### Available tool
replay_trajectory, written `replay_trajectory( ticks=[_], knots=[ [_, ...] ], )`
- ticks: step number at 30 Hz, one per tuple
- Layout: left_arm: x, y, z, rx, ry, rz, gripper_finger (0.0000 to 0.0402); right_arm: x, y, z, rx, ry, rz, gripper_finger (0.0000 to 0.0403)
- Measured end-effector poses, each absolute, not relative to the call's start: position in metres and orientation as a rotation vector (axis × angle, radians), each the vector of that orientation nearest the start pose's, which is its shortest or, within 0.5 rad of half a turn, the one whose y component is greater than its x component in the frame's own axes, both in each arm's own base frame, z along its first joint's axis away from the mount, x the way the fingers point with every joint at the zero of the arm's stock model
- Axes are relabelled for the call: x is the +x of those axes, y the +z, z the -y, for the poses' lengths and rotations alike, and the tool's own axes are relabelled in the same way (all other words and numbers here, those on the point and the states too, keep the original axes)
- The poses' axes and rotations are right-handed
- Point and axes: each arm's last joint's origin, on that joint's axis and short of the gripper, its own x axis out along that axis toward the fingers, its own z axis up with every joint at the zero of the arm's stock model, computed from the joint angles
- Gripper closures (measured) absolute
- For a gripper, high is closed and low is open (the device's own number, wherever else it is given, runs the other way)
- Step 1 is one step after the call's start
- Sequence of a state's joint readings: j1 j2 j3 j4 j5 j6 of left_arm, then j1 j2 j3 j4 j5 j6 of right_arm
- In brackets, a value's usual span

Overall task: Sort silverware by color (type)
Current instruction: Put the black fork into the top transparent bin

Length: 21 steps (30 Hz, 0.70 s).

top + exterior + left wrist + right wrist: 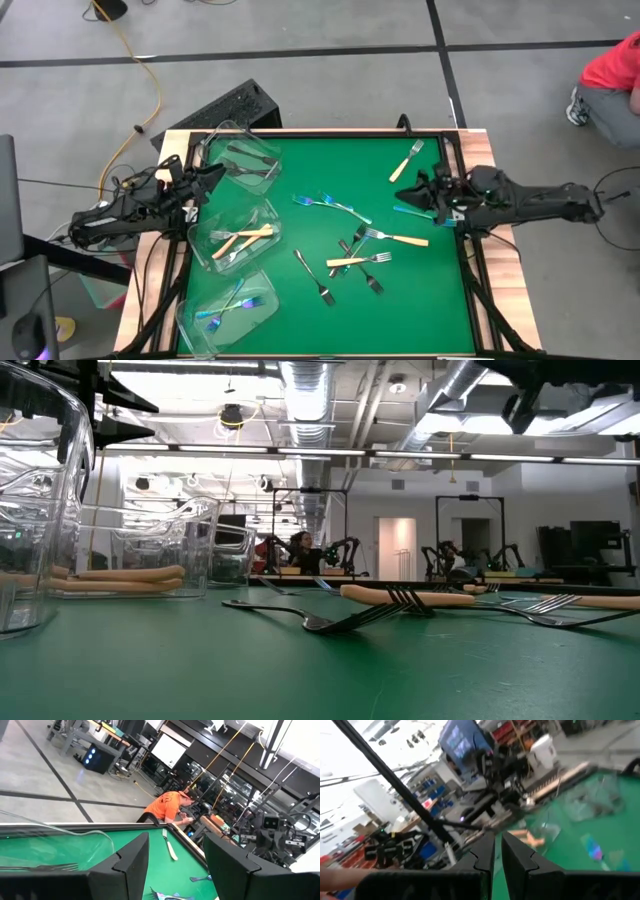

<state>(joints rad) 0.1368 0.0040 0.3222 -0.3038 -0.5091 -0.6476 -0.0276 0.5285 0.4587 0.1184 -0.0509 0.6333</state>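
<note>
Loose forks lie flat mid-table: blue ones (330,205), cream-handled ones (407,160) (397,238) (350,262), and dark ones (315,275) (352,250). Another blue fork (412,212) lies beside my right gripper (418,190), which hovers raised at the table's right. Its fingers are partly open with nothing seen between them. My left gripper (215,180) is open (175,865). It hangs by the far clear tub (245,155), which holds dark forks. The middle tub (240,238) holds cream-handled forks and the near tub (228,308) blue ones.
The three clear tubs stand in a row along the table's left side. A raised black frame (455,170) borders the green mat. A person in orange crouches on the floor past the far right corner (610,70). Bare green mat lies near the right and near edges.
</note>
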Motion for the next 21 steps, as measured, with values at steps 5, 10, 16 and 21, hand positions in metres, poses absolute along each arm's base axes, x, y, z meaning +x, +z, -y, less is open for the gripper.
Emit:
replay_trajectory(
  ticks=[5, 10, 16, 21],
  knots=[
    [0.06, 0.238, -0.023, -0.625, 0.624, 0.206, 0.023, 0.155, 0.271, -0.005, 0.715, 0.049, -0.074, 0.0346],
    [0.061, 0.237, -0.022, -0.639, 0.619, 0.201, 0.023, 0.173, 0.259, -0.014, 0.748, 0.067, -0.169, 0.0346],
    [0.061, 0.237, -0.022, -0.64, 0.62, 0.199, 0.023, 0.193, 0.243, -0.025, 0.737, 0.07, -0.29, 0.0346],
    [0.061, 0.236, -0.022, -0.639, 0.623, 0.19, 0.023, 0.212, 0.234, -0.03, 0.708, 0.053, -0.371, 0.0346]
  ],
)
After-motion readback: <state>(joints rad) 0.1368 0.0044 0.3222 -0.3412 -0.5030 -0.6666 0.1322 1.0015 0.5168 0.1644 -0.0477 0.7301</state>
